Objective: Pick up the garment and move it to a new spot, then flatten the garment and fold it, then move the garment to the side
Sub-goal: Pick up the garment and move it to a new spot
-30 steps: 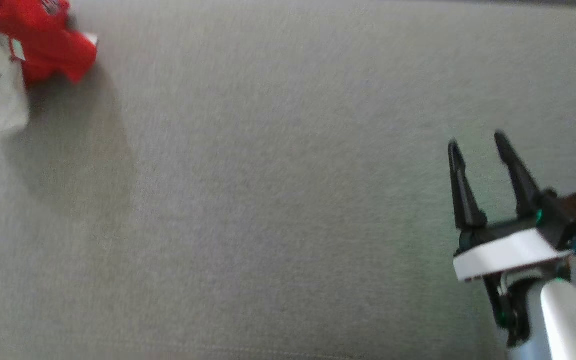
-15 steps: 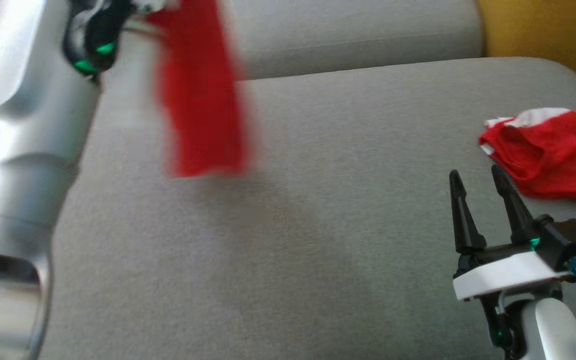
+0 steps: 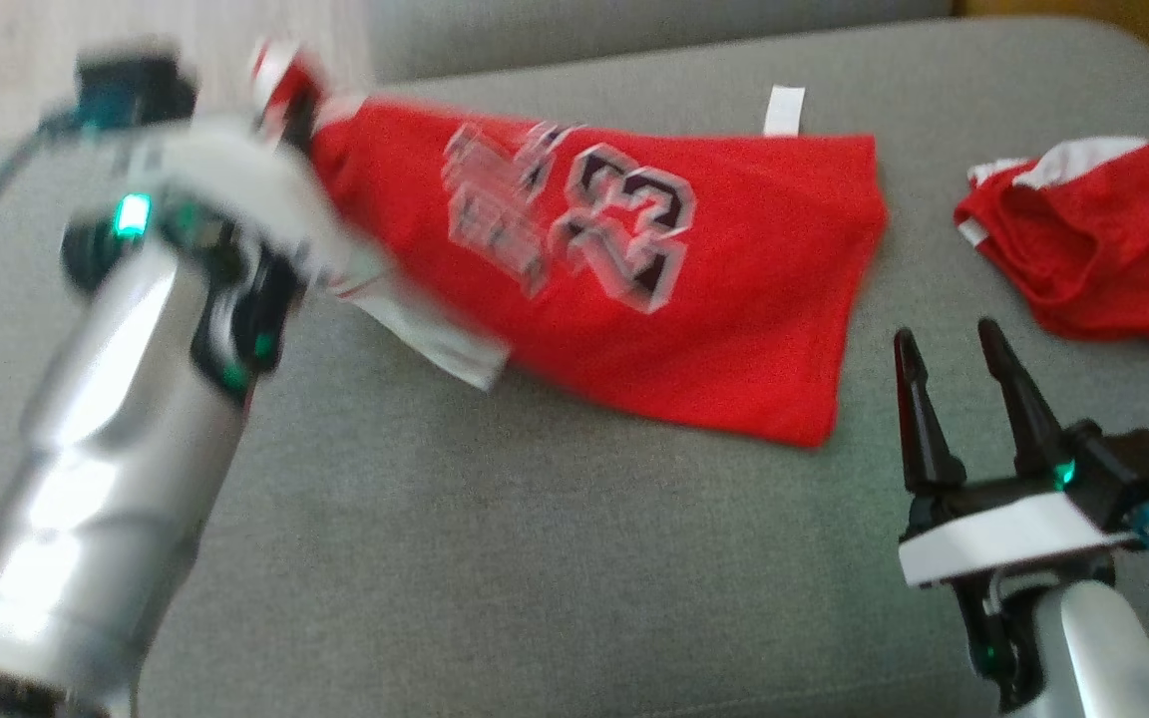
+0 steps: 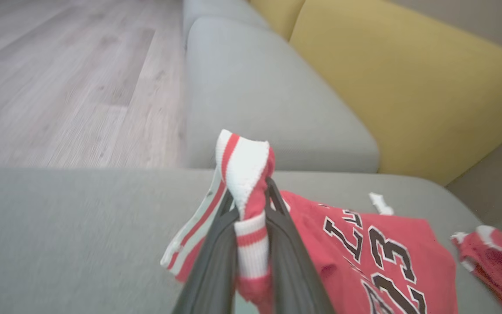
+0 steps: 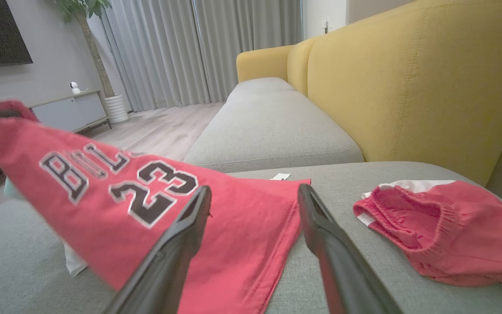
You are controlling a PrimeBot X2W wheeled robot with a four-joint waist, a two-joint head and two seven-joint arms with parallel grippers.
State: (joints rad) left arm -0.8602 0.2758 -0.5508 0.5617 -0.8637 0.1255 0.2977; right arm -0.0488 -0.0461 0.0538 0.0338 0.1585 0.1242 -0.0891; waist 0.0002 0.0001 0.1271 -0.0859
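Note:
The garment [image 3: 734, 299] is a red jersey with a black-and-white 23 and white-striped trim. It stretches across the grey sofa cushion [image 3: 535, 558], its hem end lying on the fabric. My left gripper [image 3: 280, 95], blurred at the upper left, is shut on the bunched white-and-red trim. In the left wrist view my left gripper [image 4: 251, 192] pinches that trim, and the jersey [image 4: 373, 257] trails off to the right. My right gripper [image 3: 944, 334] stands open just off the jersey's near right corner. In the right wrist view my right gripper [image 5: 254, 192] is open with nothing between its fingers, and the jersey [image 5: 116, 205] lies beyond them.
Red shorts [image 3: 1103, 239] with a white band lie crumpled on the cushion to the right, also seen as shorts [image 5: 442, 226]. A yellow backrest [image 5: 408, 87] rises behind the seat. Wooden floor [image 4: 59, 87] lies beyond the cushion's left edge.
The head camera has shifted. The jersey hung bunched from my left gripper half a second ago; now it is spread over the cushion. My right gripper has stayed open.

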